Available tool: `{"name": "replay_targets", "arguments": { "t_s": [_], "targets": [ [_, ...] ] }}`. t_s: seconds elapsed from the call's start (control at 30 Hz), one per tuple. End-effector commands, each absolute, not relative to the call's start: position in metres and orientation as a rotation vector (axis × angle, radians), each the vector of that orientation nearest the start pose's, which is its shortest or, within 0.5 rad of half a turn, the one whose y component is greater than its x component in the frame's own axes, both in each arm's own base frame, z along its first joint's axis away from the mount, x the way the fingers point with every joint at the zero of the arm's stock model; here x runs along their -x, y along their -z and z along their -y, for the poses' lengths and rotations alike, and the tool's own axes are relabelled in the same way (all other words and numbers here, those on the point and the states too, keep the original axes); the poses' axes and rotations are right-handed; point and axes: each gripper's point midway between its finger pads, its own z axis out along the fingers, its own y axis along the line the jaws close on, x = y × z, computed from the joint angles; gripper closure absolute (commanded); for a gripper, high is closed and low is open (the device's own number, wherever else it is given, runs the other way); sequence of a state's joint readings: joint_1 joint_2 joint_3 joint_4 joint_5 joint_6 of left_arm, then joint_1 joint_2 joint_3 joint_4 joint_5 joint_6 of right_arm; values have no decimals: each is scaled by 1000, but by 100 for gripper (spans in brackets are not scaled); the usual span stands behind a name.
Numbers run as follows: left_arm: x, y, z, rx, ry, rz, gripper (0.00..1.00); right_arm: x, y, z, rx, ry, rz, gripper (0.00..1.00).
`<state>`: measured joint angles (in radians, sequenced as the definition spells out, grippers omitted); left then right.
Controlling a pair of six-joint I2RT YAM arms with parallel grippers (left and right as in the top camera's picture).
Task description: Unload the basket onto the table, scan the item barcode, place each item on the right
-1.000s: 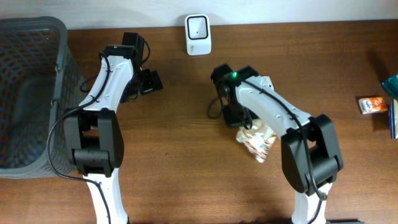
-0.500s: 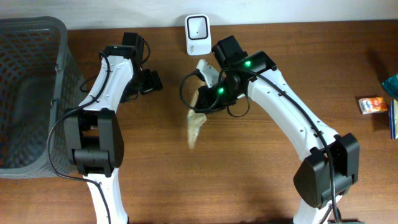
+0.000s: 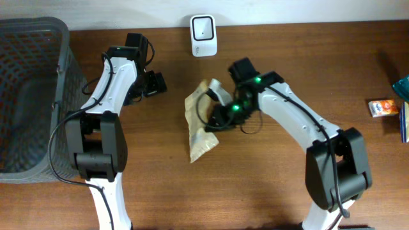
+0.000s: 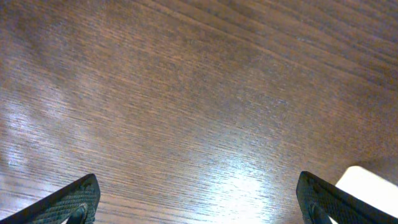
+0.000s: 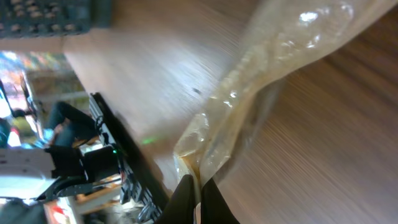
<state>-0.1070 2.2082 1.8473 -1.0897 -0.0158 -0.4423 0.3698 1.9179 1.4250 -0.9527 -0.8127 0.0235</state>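
The right gripper point(image 5: 198, 196) is pinched tight on the thin edge of a clear plastic bag point(image 5: 273, 56). From above, the bag point(image 3: 198, 137) hangs or lies lengthwise from that grip over the middle of the wooden table point(image 3: 255, 185), its upper end curled near the wrist; whether its lower end touches the wood is hard to judge. It sits in front of the white scanner point(image 3: 203, 27), which stands at the table's far edge, well apart from the bag. To the left, the left gripper point(image 3: 155, 83) hovers over bare wood with its jaws spread wide and nothing between them. A dark mesh basket point(image 3: 61, 76) occupies the far left, and a small orange carton point(image 3: 383, 107) lies at the far right.
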Motion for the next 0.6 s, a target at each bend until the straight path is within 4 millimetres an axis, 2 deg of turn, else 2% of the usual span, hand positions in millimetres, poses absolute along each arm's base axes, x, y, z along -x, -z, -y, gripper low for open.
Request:
{"name": "replay_targets", "arguments": {
  "t_s": [0.0,0.07,0.13,0.2,0.27,0.3,0.37,0.47,0.5,0.57],
  "targets": [
    [-455,-63,46,497,26,-2953,1,-316,-88,-202,377,-1098,-2985,96],
    [-455,-63,46,497,26,-2954,1,-319,-79,-173,291,-953,-3059,96],
    [-455,-63,46,497,26,-2954,1,-320,-74,-155,237,-874,-3100,94],
    [-455,-63,46,497,26,-2954,1,-318,-72,-143,203,-809,-3135,83],
    [-455,-63,46,497,26,-2954,1,-317,-72,-133,189,-740,-3165,76],
    [-455,-63,46,497,26,-2954,1,-316,-74,-123,187,-642,-3198,68],
    [-455,-63,46,497,26,-2953,1,-317,-80,-114,171,-553,-3223,62],
    [-455,-63,46,497,26,-2954,1,-324,-93,-115,150,-544,-3207,58],
    [-455,-63,46,497,26,-2953,1,-327,-96,-117,160,-544,-3194,51],
    [-455,-63,46,497,26,-2953,1,-334,-96,-123,187,-545,-3156,16]
  ]
}}
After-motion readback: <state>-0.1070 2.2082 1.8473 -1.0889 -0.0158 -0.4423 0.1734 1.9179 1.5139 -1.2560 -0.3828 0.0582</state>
